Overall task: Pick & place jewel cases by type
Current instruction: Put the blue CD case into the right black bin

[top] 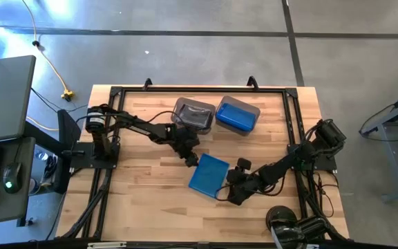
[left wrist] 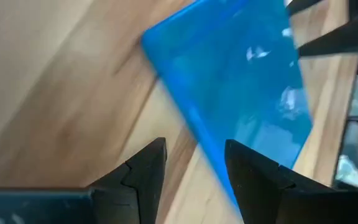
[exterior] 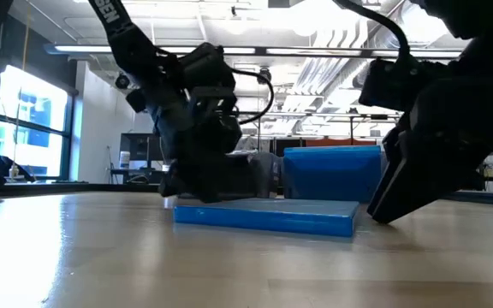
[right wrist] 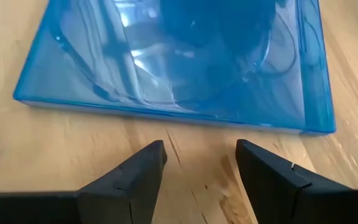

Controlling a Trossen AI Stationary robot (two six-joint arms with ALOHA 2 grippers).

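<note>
High view: pale butcher-block table [top: 144,200] w/ black tube frame round its edges. A flat, glossy blue jewel case [top: 208,174], rectangular w/ rounded corners, lies near the table centre, turned slightly askew. The left gripper [top: 191,160] sits at the case's far-left corner; the right gripper [top: 232,188] sits just beside its near-right edge. Behind the case are two translucent grey bins, touching side by side: left bin [top: 193,113] holds dark cases, right bin [top: 238,115] holds blue ones.

Low view: the case [exterior: 265,215] rests flat on the wood, a thin slab w/ a lighter top face and deeper blue edge. The left gripper [exterior: 197,181], matte black, comes down on its rear-left end; the right gripper [exterior: 392,201] slants down to the tabletop just off its other end. Blue contents of the right bin [exterior: 332,172] rise behind.

Left wrist view: the case [left wrist: 241,87] is see-through blue plastic w/ white glints. Left gripper [left wrist: 196,165] fingers are spread apart, straddling the case's edge, w/ no clamp yet.

Right wrist view: the case [right wrist: 179,59] shows a clear lid w/ curved moulded ridges, plus a thin solid rim. Right gripper [right wrist: 200,163] fingers are spread, holding nothing, over bare wood grain just short of the rim.
</note>
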